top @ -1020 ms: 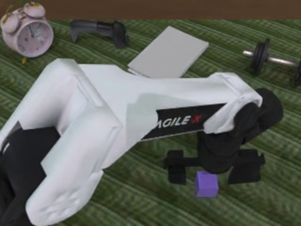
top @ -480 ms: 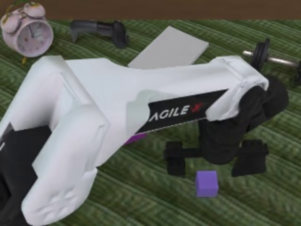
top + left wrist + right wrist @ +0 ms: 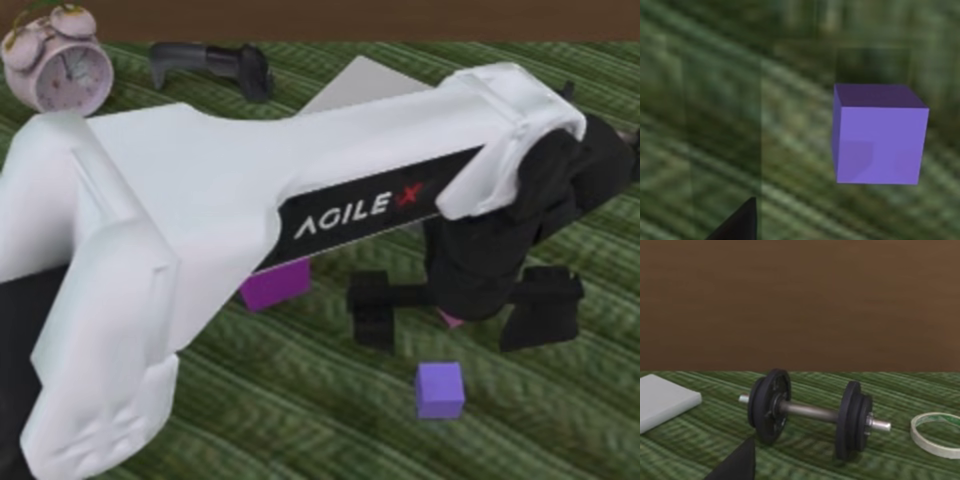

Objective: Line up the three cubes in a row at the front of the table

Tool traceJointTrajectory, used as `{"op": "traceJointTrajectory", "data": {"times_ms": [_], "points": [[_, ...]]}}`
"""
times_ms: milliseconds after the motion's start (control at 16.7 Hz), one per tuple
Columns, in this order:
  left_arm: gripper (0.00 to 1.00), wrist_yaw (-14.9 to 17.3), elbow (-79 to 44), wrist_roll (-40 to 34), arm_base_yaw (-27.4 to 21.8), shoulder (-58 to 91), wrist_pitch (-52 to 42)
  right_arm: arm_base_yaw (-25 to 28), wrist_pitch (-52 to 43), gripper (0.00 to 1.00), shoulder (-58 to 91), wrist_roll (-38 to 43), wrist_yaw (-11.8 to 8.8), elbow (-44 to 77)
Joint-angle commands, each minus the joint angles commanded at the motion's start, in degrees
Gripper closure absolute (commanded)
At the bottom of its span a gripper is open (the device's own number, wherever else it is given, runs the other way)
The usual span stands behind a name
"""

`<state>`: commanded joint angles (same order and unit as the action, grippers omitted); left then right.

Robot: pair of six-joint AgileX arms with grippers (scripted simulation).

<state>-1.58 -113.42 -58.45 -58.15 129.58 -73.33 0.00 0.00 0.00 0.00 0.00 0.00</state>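
The small blue-violet cube (image 3: 440, 390) (image 3: 880, 137) rests alone on the green cloth table (image 3: 300, 410) near the front. My left gripper (image 3: 458, 318) hovers just behind it, open and holding nothing, its black fingers (image 3: 372, 315) spread wide. A sliver of the pink cube (image 3: 450, 320) peeks out beneath that gripper. The magenta-purple cube (image 3: 275, 285) sits left of centre, half hidden under my left arm's white link. My right arm is out of the top view; its wrist view shows one dark fingertip (image 3: 740, 462) set far to one side, with nothing held.
At the back stand a pink alarm clock (image 3: 58, 65), a dark handheld scanner (image 3: 210, 68) and a grey-white book (image 3: 360, 80) partly under the arm. A dumbbell (image 3: 810, 412) and a tape roll (image 3: 937, 432) lie at the back right, by the brown edge (image 3: 320, 18).
My left arm has swung back and to the right, away from the blue-violet cube, which stays where it lay. The magenta-purple cube and a bit of the pink cube have come into sight.
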Motion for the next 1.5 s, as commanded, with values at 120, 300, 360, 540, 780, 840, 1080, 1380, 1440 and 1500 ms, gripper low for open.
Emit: {"op": "traceJointTrajectory", "data": {"times_ms": [120, 300, 360, 540, 780, 840, 1080, 1380, 1440, 1500], "points": [[0.00, 0.0, 0.6, 0.1, 0.3, -0.6, 0.4, 0.2, -0.3, 0.00, 0.5, 0.0, 0.0, 0.5], [0.00, -0.4, 5.7, 1.1, 3.3, -5.9, 3.6, 1.8, -3.3, 0.00, 5.3, 0.1, -0.2, 5.2], [0.00, -0.5, 8.4, 1.7, 4.9, -8.9, 5.4, 2.6, -4.9, 0.00, 7.9, 0.1, -0.3, 7.6], [0.00, -0.9, 19.4, 4.4, 11.4, -21.4, 12.2, 5.4, -11.4, 0.00, 18.9, 0.2, -0.4, 17.1], [0.00, -1.0, 39.5, 10.9, 22.4, -45.1, 24.0, 10.1, -23.1, 0.00, 39.3, 0.2, -0.2, 33.3], [0.00, -0.9, 45.2, 13.2, 25.3, -51.6, 27.3, 11.3, -26.4, 0.00, 45.0, 0.2, -0.2, 37.7], [0.00, -0.6, 68.4, 24.1, 36.8, -77.8, 40.6, 16.4, -39.7, 0.00, 68.6, 0.1, 0.0, 55.7], [0.00, 0.2, 92.9, 39.6, 48.6, -104.2, 56.1, 22.4, -54.5, 0.00, 95.7, 0.0, 0.2, 76.7], [0.00, 0.4, 96.8, 42.7, 50.6, -108.5, 58.9, 23.5, -57.0, 0.00, 100.6, 0.0, 0.2, 80.6], [0.00, 0.6, 100.3, 45.6, 52.3, -112.5, 61.6, 24.4, -59.1, 0.00, 104.8, 0.0, 0.2, 84.0]]}}
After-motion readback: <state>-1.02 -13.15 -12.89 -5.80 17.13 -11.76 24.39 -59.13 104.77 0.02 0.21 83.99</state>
